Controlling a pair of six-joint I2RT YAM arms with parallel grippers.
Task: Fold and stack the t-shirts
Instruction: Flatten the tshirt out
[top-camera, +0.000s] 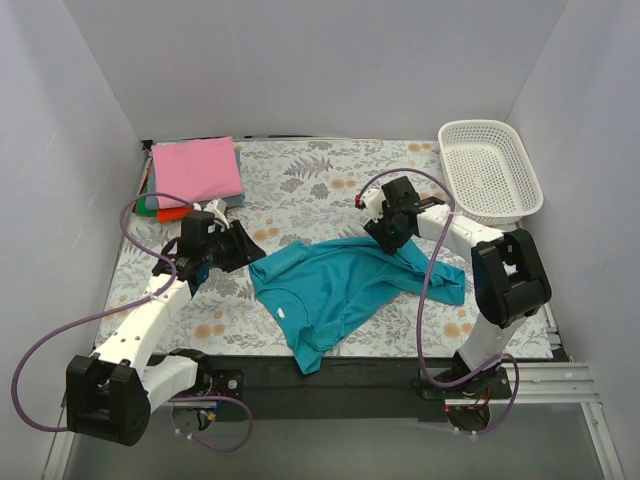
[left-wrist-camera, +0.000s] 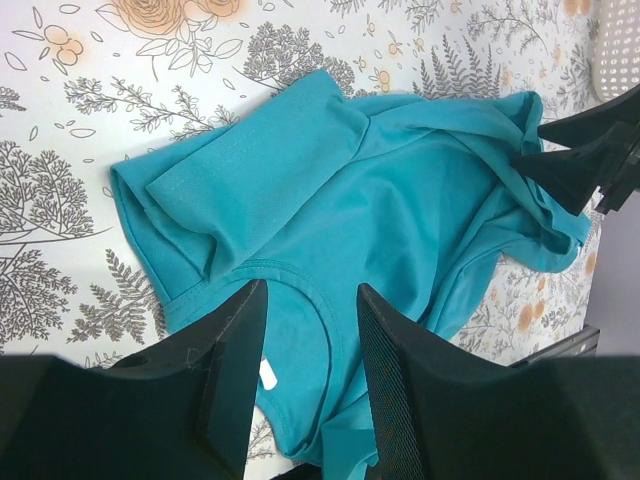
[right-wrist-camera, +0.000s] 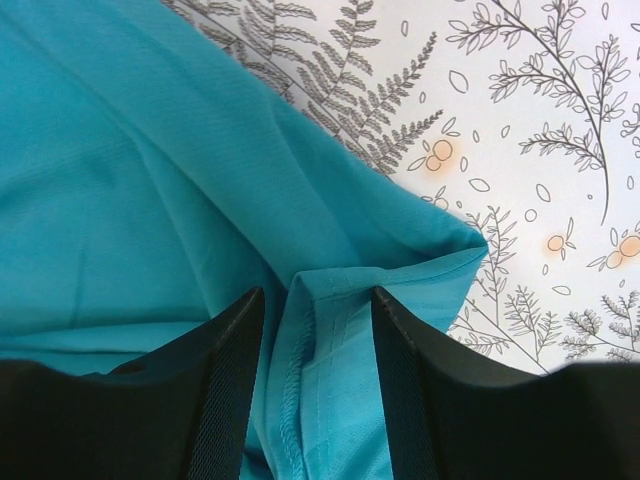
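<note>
Teal-blue t-shirt (top-camera: 335, 290): laid crumpled mid-table for folding. Left gripper (left-wrist-camera: 310, 300) is positioned at the collar and right gripper (right-wrist-camera: 318, 300) astride the far-right hem, both parted, nothing grasped.

walls (top-camera: 300, 60): plain white | table cloth (top-camera: 330, 180): floral | light: even

Your left arm (top-camera: 150, 320), white links with black joints, reaches forward and to the right from its base, wrist held low. Your left black two-finger gripper (left-wrist-camera: 310, 295) points toward the middle of the workspace, its jaws parted with a clear gap between them. Your right arm (top-camera: 462, 236) rises from its base, bends at a bulky black elbow and stretches left. Your right black two-finger gripper (right-wrist-camera: 318, 298) is angled downward, jaws also apart. From the left wrist view, its fingers (left-wrist-camera: 570, 172) taper to sharp tips lying near one another.
</note>
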